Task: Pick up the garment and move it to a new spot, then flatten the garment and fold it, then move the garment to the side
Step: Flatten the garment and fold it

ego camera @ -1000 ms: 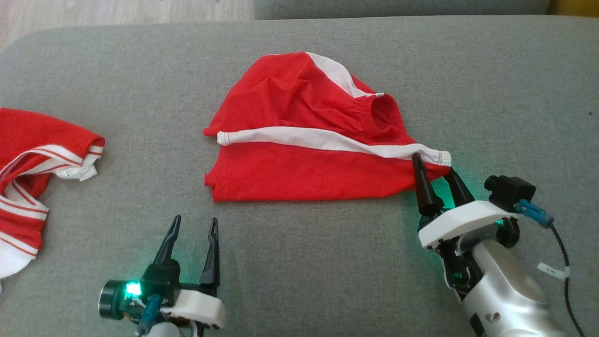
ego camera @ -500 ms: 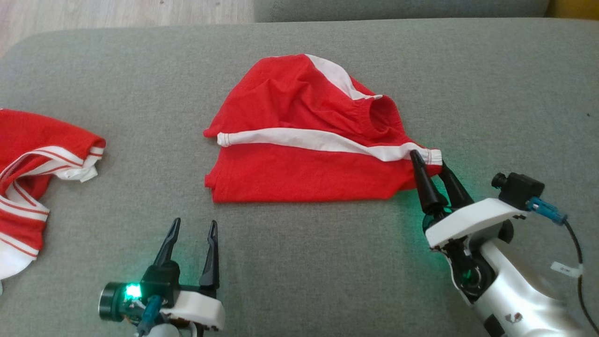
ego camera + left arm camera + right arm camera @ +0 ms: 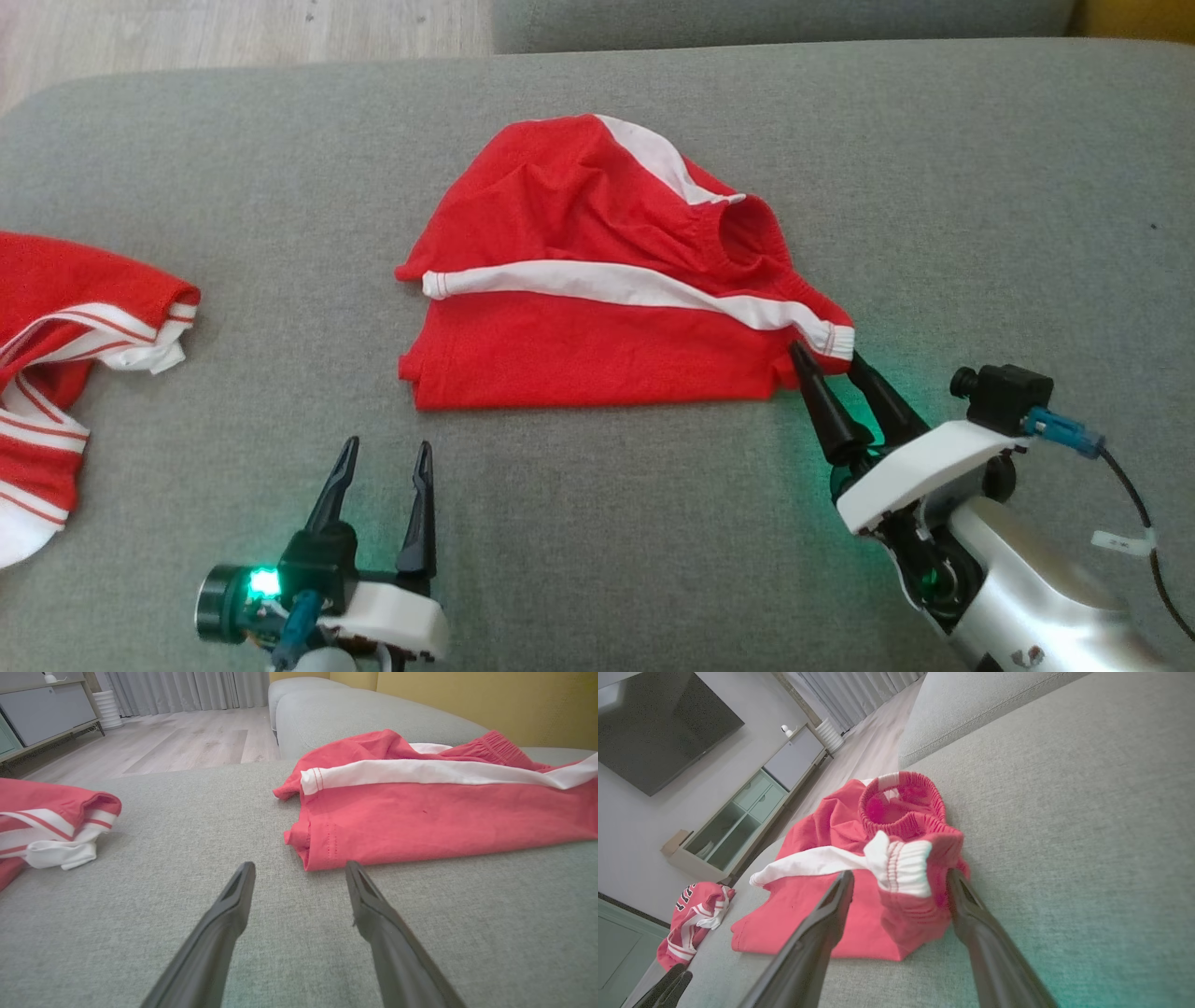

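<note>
The garment (image 3: 597, 280) is a pair of red shorts with a white side stripe, lying roughly flat in the middle of the grey sofa seat (image 3: 980, 187). My right gripper (image 3: 826, 355) is open at the shorts' right end. In the right wrist view the gathered waistband corner of the garment (image 3: 906, 868) sits between the two spread fingers of the gripper (image 3: 899, 873). My left gripper (image 3: 388, 444) is open and low on the cushion. In its own view the gripper (image 3: 299, 864) stops just short of the garment's (image 3: 444, 816) near left hem corner.
A second red piece of clothing with white stripes (image 3: 65, 336) lies crumpled at the left edge of the seat. Beyond the sofa's far edge is wooden floor (image 3: 233, 28). Another grey cushion (image 3: 364, 714) runs along the back.
The right gripper has slid left and toward me, still open, and the waistband corner has shifted left with it. The head camera moved slightly. The left gripper has stayed put.
</note>
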